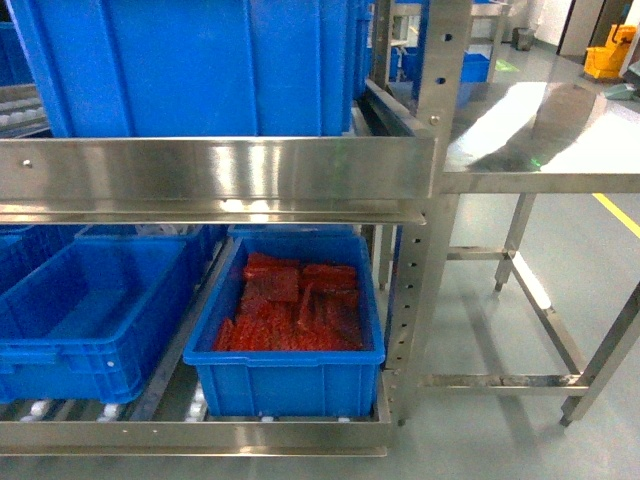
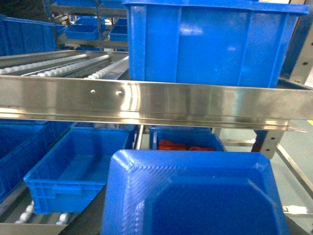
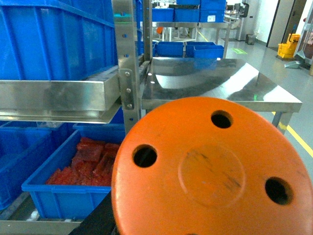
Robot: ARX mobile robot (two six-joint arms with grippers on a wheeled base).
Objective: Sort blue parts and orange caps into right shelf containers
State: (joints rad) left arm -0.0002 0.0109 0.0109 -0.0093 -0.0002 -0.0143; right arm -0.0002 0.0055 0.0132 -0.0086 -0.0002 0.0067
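Observation:
A blue part [image 2: 195, 196], a dished piece with chamfered corners, fills the bottom of the left wrist view, carried in my left gripper, whose fingers it hides. An orange cap [image 3: 210, 171], round with several dark holes and a scuffed centre disc, fills the right wrist view in my right gripper, whose fingers are also hidden. Beyond both, on the lower shelf, stands a blue container [image 1: 285, 360] holding red-orange pieces [image 1: 295, 305]; the cap hangs to its right and nearer. Left of it sits an empty blue container [image 1: 90, 345]. Neither gripper shows in the head view.
A steel shelf rail [image 1: 220, 175] crosses above the lower containers, with a large blue crate [image 1: 190, 60] on the upper level. A steel upright [image 1: 425, 250] bounds the shelf on the right, beside a steel table [image 1: 545, 130]. Roller tracks [image 2: 63, 63] run along the upper shelf.

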